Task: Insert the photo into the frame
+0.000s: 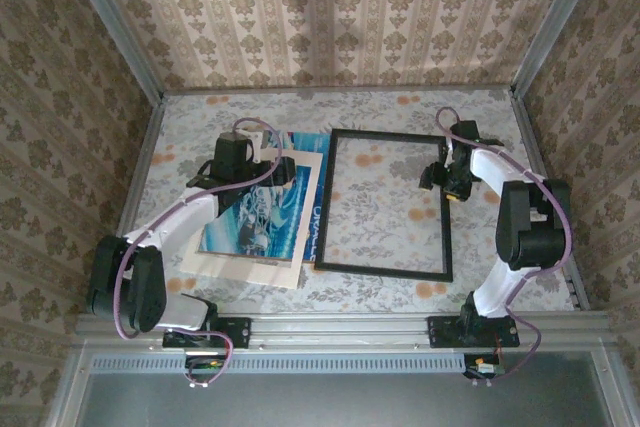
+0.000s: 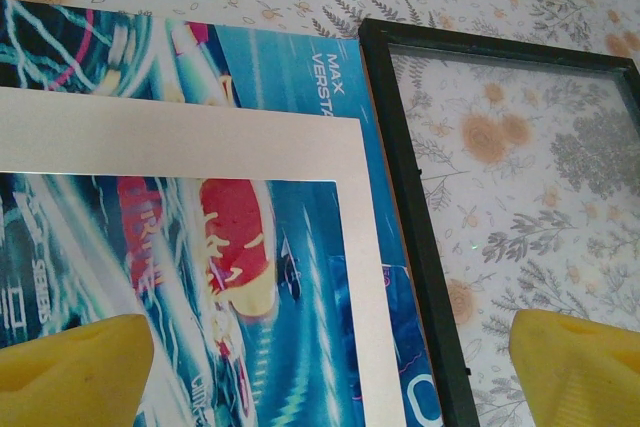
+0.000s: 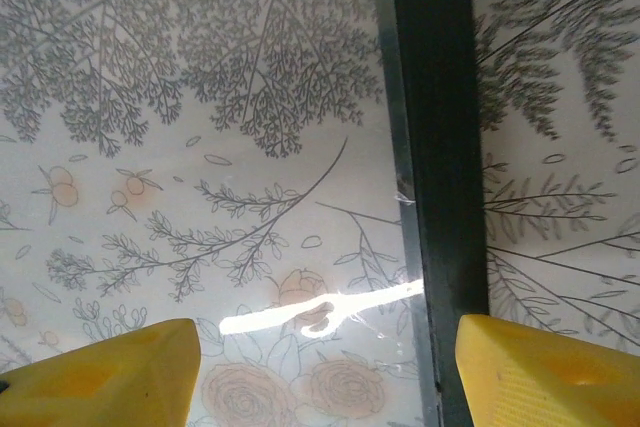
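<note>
Little room, seemingly, photo (image 2: pixel 250 147) to frame (image 2: pixel 411 207)

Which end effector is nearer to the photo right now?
Left. The left end effector hangs open over the photo, near its frame-side edge. The right end effector straddles the right-hand rail of the frame, with the whole frame between it and the photo.

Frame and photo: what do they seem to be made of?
The frame: matte black bar, painted wood or plastic, cannot tell which. Its pane: clear glass or acrylic, by the white glare and the tablecloth showing through. The photo: thin paper or card, lying flat, matte cream border.
</note>
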